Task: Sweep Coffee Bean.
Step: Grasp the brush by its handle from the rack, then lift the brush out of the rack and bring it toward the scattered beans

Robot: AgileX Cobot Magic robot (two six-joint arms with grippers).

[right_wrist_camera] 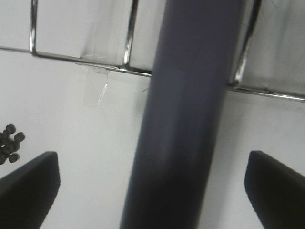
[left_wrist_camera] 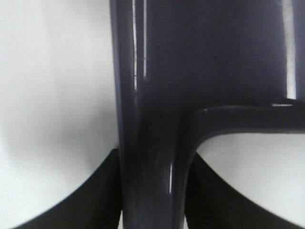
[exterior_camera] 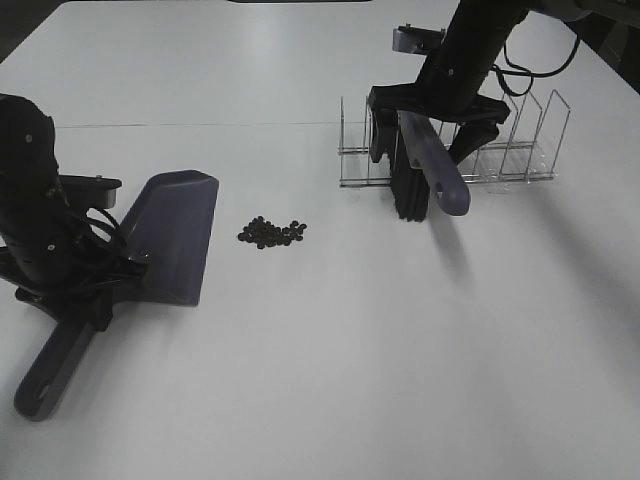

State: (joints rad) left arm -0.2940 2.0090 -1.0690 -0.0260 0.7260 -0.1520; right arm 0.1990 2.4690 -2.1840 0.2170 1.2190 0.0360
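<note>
The right tool (right_wrist_camera: 152, 191) stands wide apart, with the handle of the brush (exterior_camera: 437, 170) between its jaws and seemingly untouched, though the view is blurred. The jaws should be centred on the handle and closed firmly before the brush is lifted clear of the wire rack (exterior_camera: 520, 150). The left tool (exterior_camera: 75, 285) is clamped on the handle of the dustpan (exterior_camera: 175, 235). The coffee bean (exterior_camera: 272, 233) pile lies on the table (exterior_camera: 400, 380), near the pan's lip, which should be pressed flat.

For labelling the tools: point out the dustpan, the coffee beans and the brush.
dustpan (exterior_camera: 178, 235): exterior high view, middle of its flat tray.
coffee beans (exterior_camera: 272, 233): exterior high view, centre of the pile.
brush (exterior_camera: 438, 165): exterior high view, on its handle.
</note>
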